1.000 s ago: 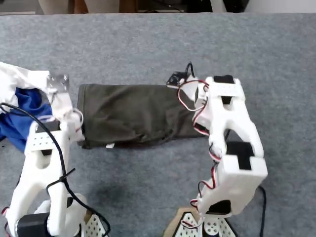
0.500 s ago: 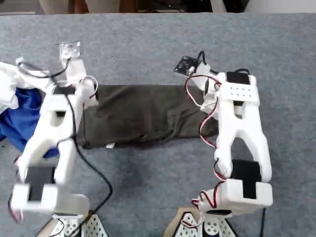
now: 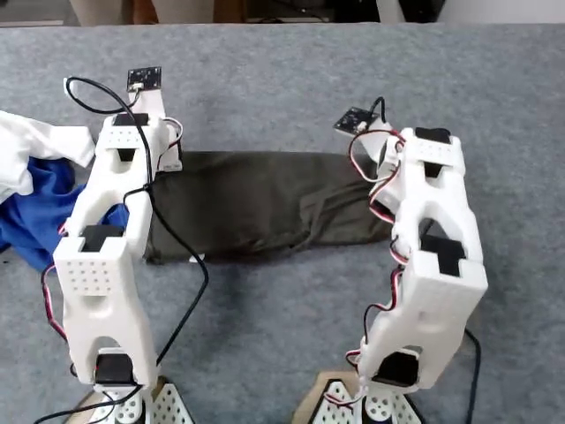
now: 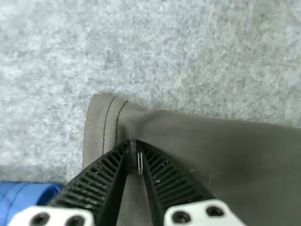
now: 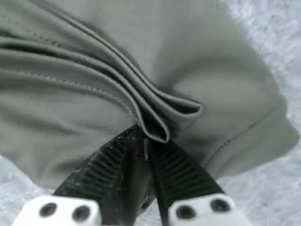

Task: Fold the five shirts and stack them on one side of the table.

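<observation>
A dark olive shirt (image 3: pixel 256 205) lies folded into a long strip across the middle of the grey table (image 3: pixel 282 79). My left gripper (image 4: pixel 133 145) is shut on the olive shirt (image 4: pixel 211 146) near its hemmed far-left corner. My right gripper (image 5: pixel 141 136) is shut on a bunched fold of the olive shirt (image 5: pixel 94 56) at its right end. In the high view the left arm (image 3: pixel 110 238) covers the shirt's left end and the right arm (image 3: pixel 428 238) covers its right end.
A crumpled blue shirt (image 3: pixel 31 216) and a white shirt (image 3: pixel 31 146) lie heaped at the table's left edge, close beside the left arm. A sliver of the blue shirt (image 4: pixel 23 200) shows next to the left fingers. Bare grey table stretches behind and in front of the olive shirt.
The left arm has stretched away from its base to the olive shirt's far edge. The shirt's right end has shifted slightly with the right arm.
</observation>
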Available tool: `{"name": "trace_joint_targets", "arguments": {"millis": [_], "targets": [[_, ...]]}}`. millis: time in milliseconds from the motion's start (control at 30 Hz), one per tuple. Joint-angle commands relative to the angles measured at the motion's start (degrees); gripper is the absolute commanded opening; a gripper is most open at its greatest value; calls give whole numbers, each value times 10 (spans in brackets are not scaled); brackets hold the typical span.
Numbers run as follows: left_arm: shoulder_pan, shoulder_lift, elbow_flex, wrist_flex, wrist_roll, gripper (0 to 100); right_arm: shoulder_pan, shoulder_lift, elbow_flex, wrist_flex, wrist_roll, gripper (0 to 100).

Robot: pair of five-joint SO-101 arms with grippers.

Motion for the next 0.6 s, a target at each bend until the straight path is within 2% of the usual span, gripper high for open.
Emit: {"name": "trace_joint_targets", "arguments": {"millis": [0,67,200,433,567], "targets": [[-6,0,-25,4,-2,19,11,7,-36,13,9,5],[-4,-2,-39,28,-2,20,11,-10,-40,20,9,5],[-6,-40,-114,148,-2,28,10,-83,-64,76,9,5],[-46,-101,-229,358,1,187,10,-211,-102,131,-26,5],[-84,-100,-223,406,-31,194,10,-220,-100,129,-55,5]]}}
